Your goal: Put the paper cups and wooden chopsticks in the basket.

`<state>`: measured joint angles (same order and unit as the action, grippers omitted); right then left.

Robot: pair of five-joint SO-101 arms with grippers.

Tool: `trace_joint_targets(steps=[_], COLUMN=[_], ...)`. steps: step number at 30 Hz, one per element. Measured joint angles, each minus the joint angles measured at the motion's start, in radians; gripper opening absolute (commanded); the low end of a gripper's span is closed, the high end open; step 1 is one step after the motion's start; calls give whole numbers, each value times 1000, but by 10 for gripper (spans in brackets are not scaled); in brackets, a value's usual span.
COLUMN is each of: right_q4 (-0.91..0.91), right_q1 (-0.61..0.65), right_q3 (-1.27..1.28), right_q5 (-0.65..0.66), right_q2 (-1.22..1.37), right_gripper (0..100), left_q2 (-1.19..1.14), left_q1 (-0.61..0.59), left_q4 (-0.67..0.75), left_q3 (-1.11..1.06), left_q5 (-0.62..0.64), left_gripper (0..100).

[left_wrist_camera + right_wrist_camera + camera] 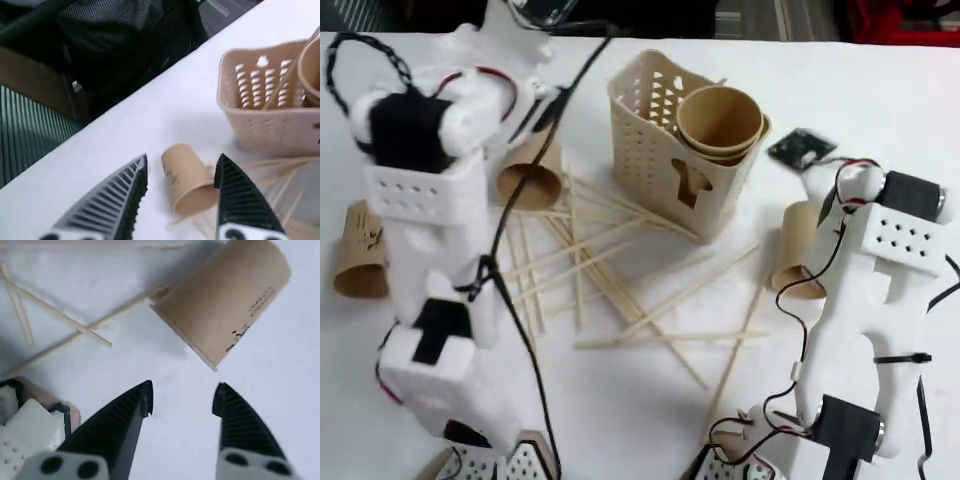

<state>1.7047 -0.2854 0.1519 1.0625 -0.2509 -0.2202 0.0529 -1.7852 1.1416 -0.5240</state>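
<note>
Basket: a slotted tan basket (660, 150) stands upright on the white table (880, 90), between the two arms and toward the far side.
Already inside: stacked cups (720, 120) sit mouth-up at one end of the basket, and a single stick (282, 82) leans against its inner wall.
Chopsticks: loose chopsticks (620, 280) lie crisscrossed on the table in front of the basket, a few reaching its base.
Left hand: the left hand (182, 159) hangs open, its fingers spread to either side of a tipped cup (187, 180) that lies on its side at the edge of the pile.
Right hand: the right hand (183, 387) is open above bare table, just short of a second tipped cup (225, 300). That cup lies on its side to the right of the pile, with one stick touching its rim.
Third cup: an outlying cup (360, 255) lies on its side near the table's left edge, beside the left arm (430, 200) and well apart from the basket.
In the way: from the high view, the left arm covers part of the cup under its hand. A black cable (533, 365) drapes across the left side of the pile, and the right arm (880, 270) sits just beside its cup.
Around: a small dark board (803, 148) is mounted on the right hand, right of the basket.
</note>
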Motion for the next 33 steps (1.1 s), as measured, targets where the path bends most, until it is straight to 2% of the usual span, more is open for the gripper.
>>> trace_joint_targets(steps=[3, 6, 11, 17, 19, 25, 29, 33], right_q4=[-43, -132, -269, -390, -423, -531, -545, -546], right_q1=[-5, -29, -37, -41, -46, -46, -48, -46], right_q3=[29, 77, 212, 316, 344, 396, 396, 397], right_q5=[52, 80, 219, 247, 247, 249, 249, 247], right_q2=[-6, -6, -6, -6, -6, -6, -8, -6], right_gripper=[395, 394, 394, 388, 334, 94, 22, 20], left_q2=[100, 216, 385, 451, 456, 456, 456, 456], left_q1=[-37, -77, -150, -256, -293, -416, -489, -549], left_q4=[0, 0, 0, 0, 0, 23, 72, 75], left_q3=[-135, -267, -505, -695, -726, -830, -937, -973], left_q5=[-43, -91, -198, -230, -230, -235, -318, -408], left_gripper=[226, 226, 226, 226, 225, 225, 225, 225])
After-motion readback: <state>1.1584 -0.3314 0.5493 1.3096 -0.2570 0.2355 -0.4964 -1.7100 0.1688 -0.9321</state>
